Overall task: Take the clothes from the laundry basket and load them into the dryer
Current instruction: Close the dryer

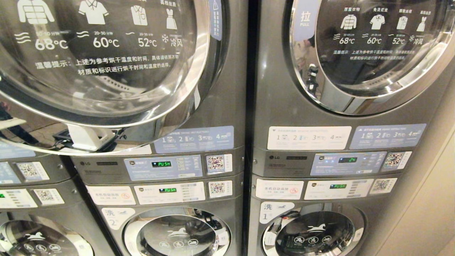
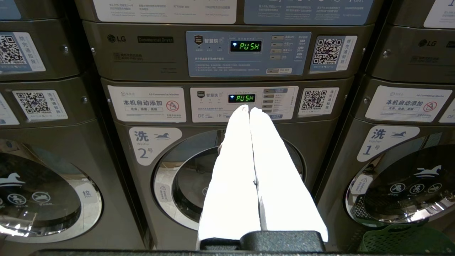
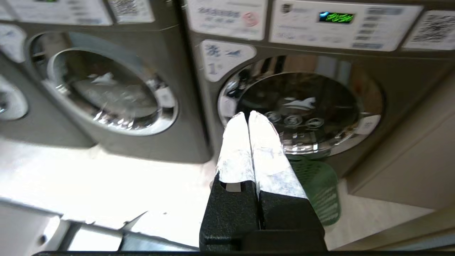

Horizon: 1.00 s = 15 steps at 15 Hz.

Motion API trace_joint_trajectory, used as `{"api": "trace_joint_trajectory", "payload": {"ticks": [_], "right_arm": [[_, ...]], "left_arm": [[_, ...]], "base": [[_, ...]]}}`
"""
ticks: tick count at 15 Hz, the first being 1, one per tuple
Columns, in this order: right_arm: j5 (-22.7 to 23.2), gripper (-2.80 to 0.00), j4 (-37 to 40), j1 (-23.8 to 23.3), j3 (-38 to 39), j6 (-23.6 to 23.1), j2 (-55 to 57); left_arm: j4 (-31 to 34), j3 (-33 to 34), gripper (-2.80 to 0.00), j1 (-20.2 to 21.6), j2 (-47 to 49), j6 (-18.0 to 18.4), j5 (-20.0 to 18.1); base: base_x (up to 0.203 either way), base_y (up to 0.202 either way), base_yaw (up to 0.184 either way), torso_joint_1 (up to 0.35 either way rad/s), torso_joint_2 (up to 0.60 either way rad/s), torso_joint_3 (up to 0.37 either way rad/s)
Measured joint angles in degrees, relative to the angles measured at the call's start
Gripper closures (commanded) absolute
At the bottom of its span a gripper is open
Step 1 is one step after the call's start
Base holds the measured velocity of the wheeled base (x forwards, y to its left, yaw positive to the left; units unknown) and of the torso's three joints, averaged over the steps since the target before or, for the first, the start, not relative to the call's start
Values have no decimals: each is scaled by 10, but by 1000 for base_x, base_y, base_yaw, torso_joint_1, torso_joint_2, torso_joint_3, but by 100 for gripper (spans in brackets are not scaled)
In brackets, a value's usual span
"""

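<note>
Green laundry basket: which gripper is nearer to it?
Right. The right gripper, shut, hangs just above the green laundry basket by washer 1. The left gripper, shut, faces washer 2, with the basket off to its side.

The left gripper [image 2: 249, 108], jaws pressed together and empty, points at washer 2's control panel [image 2: 244, 103].

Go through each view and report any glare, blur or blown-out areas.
Head view: sharp, with reflections on the dryer door. Left wrist view: sharp, but the left tool is overexposed white. Right wrist view: motion-blurred, the floor blown out, the green basket soft.
</note>
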<state>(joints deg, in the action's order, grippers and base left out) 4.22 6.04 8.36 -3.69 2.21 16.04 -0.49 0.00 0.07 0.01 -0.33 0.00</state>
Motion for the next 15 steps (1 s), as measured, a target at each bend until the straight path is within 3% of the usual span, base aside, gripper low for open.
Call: {"api": "trace_joint_trajectory", "payload": {"ticks": [1,3,6,15], "right_arm": [[-31,0,-27,11,11,5,-2],[-50,0,-84,20,28,6,-3],[-44,0,-24,23,21,-38,-4],[-44,0,-22,-13,21,-31,3]], "left_arm": [[0,0,0,0,0,0,0],[0,0,0,0,0,0,0],[0,0,0,0,0,0,0],[1,0,0,0,0,0,1]], "base": [[0,0,0,0,0,0],[0,0,0,0,0,0],[0,0,0,0,0,0],[0,0,0,0,0,0]]}}
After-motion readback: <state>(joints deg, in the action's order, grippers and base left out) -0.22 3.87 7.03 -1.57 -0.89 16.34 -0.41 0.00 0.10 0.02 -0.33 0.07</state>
